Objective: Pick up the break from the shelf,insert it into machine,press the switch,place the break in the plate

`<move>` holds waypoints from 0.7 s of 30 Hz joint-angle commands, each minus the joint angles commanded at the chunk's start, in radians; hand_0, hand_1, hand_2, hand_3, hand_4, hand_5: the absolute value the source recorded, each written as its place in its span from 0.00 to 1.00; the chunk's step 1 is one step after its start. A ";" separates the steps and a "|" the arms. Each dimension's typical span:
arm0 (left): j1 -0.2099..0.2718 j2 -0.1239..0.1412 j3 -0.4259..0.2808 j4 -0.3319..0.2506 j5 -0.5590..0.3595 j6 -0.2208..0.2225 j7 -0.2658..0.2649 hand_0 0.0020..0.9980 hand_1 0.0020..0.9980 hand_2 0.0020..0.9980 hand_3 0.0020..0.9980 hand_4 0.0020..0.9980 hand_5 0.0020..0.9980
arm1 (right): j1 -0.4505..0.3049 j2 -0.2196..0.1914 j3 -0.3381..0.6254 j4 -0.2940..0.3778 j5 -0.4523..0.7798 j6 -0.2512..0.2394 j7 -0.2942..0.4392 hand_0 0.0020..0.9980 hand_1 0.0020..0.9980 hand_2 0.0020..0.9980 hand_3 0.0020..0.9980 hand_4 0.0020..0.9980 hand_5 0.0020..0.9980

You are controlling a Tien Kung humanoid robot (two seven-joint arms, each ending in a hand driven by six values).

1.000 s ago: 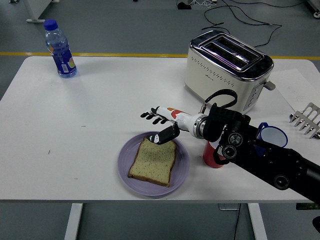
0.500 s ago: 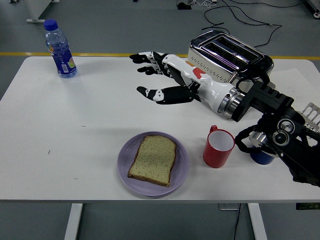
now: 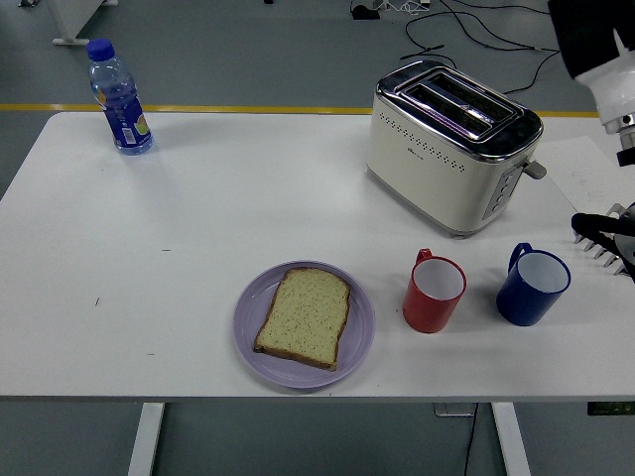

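- Bread, one slice, lies flat on the purple plate, with its narrow end toward the far side of the table.
- The plate stands near the front edge of the white table, a little left of the middle.
- A red mug stands just right of the plate and apart from it. A blue mug stands further right. Both are upright.
- The cream and chrome toaster stands behind the mugs, turned at an angle. From where I stand I see nothing sticking out of its two slots.
- The switch lever is on the toaster's right end, and it looks to be in the high position.
- The right hand shows only as a white and black piece in the upper right corner, above the table and touching nothing.
- At the right edge a dark part, probably of the right forearm, lies over a grey metal rack. Most of the hand is cut off, so I cannot tell if it is open or closed.
- A water bottle with a blue cap stands upright at the far left corner, well apart from all the rest.
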 joint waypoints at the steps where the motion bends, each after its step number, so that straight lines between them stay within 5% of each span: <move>1: 0.000 0.000 0.000 0.000 0.000 0.000 0.000 0.65 0.58 0.60 0.60 0.32 0.96 | -0.004 -0.002 0.012 -0.007 0.029 -0.002 0.002 0.81 0.75 0.77 0.74 0.54 0.29; 9: 0.003 -0.001 -0.004 0.000 0.004 0.000 -0.001 0.65 0.58 0.60 0.60 0.32 0.96 | -0.091 -0.032 0.157 -0.171 0.156 -0.031 -0.004 0.81 0.74 0.77 0.73 0.53 0.30; 16: 0.002 -0.004 -0.002 0.000 -0.002 0.001 -0.003 0.65 0.57 0.60 0.60 0.32 0.96 | -0.172 -0.053 0.245 -0.306 0.253 -0.105 -0.011 0.78 0.71 0.74 0.69 0.51 0.31; 21: 0.000 -0.004 0.002 0.000 -0.007 0.001 -0.005 0.65 0.57 0.60 0.60 0.32 0.96 | -0.211 -0.057 0.284 -0.369 0.276 -0.112 -0.065 0.76 0.70 0.73 0.67 0.51 0.31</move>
